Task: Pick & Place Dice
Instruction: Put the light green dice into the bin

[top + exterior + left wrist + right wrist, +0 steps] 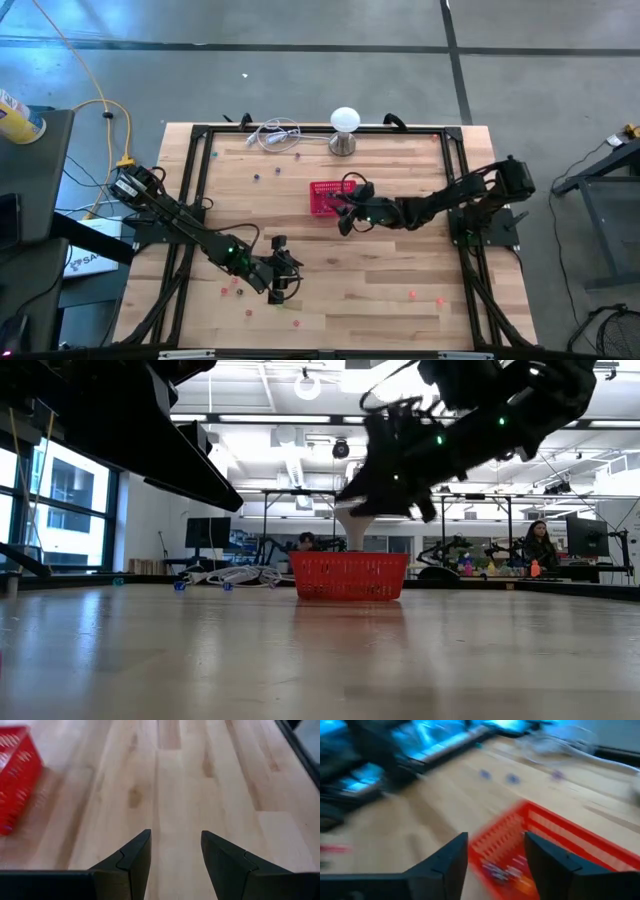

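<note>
My right claw [496, 857] hangs empty, fingers apart, above the red mesh plastic basket [555, 845] holding small mixed-colour dice [507, 872], while my left claw [175, 855] hovers open over bare wood.

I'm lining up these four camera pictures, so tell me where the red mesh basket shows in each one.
High view: the red mesh basket sits near the table's middle, just below the white ball lamp, at the right tool.
Low view: centre, on the tabletop.
Left wrist view: upper left edge, partly cut off.
Right wrist view: right of centre, beyond the fingers, blurred.
Shared landmark: the light wooden tabletop.
</note>
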Robot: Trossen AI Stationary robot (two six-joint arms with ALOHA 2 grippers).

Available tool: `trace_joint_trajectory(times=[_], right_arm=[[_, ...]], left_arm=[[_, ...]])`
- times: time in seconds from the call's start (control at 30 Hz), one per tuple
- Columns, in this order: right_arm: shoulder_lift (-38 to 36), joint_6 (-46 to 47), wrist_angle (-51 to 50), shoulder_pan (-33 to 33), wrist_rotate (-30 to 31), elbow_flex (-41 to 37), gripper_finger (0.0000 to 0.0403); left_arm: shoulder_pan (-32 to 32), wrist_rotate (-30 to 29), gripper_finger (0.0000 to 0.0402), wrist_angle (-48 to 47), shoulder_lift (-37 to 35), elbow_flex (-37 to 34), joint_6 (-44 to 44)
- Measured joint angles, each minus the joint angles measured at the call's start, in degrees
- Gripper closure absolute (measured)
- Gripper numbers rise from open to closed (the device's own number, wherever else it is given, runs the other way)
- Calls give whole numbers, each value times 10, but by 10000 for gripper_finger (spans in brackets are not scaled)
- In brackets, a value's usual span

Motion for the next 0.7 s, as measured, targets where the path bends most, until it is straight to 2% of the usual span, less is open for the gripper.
trace_joint_trajectory(times=[0.13, 0.27, 0.4, 0.7], right_arm=[[-3, -55, 138, 7, -130, 0, 203], [-3, -93, 222, 34, -230, 0, 204], [-3, -132, 246, 76, -254, 1, 207], [-3, -173, 252, 138, -251, 1, 207]], left_arm=[[0, 110, 237, -3, -3, 0, 0], [-2, 177, 237, -32, -16, 0, 4], [-10, 218, 237, -60, -29, 0, 4], [-42, 197, 237, -116, -28, 0, 77]])
